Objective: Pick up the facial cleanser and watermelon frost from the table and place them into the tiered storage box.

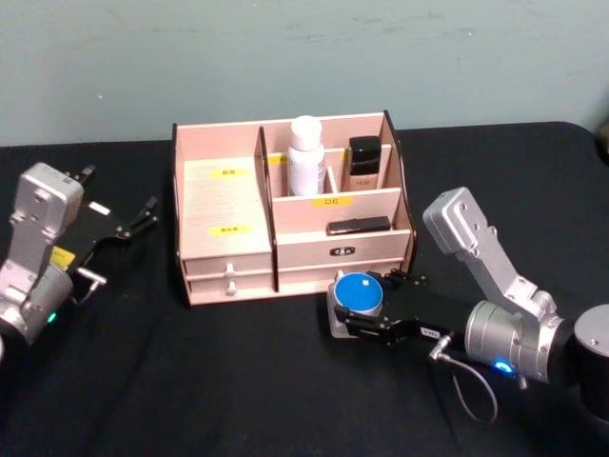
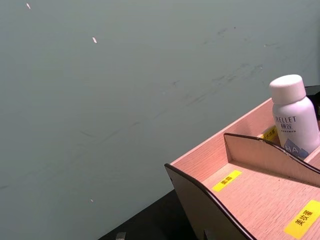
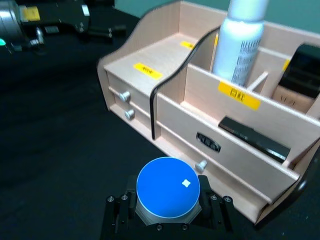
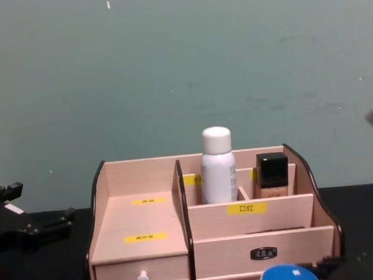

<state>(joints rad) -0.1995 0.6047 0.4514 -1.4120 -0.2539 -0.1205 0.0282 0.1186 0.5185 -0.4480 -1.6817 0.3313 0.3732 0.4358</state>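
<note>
The facial cleanser (image 1: 305, 157) (image 2: 292, 117) (image 3: 242, 45) (image 4: 218, 166), a tall white bottle, stands upright in a back compartment of the tiered storage box (image 1: 225, 205) (image 3: 150, 57) (image 4: 140, 214). The watermelon frost (image 1: 360, 293) (image 3: 167, 186) (image 4: 284, 278), a squat jar with a blue lid, is just in front of the box's lower drawers. My right gripper (image 1: 354, 308) (image 3: 167, 216) is shut on its sides. I cannot tell whether the jar rests on the table. My left gripper (image 1: 122, 243) (image 4: 29, 225) hangs open left of the box, holding nothing.
A black-capped beige bottle (image 1: 363, 164) (image 4: 271, 175) stands in the compartment next to the cleanser. A flat black item (image 1: 358, 226) (image 3: 255, 137) lies on the box's middle tier. The black table (image 1: 190, 381) spreads around the box.
</note>
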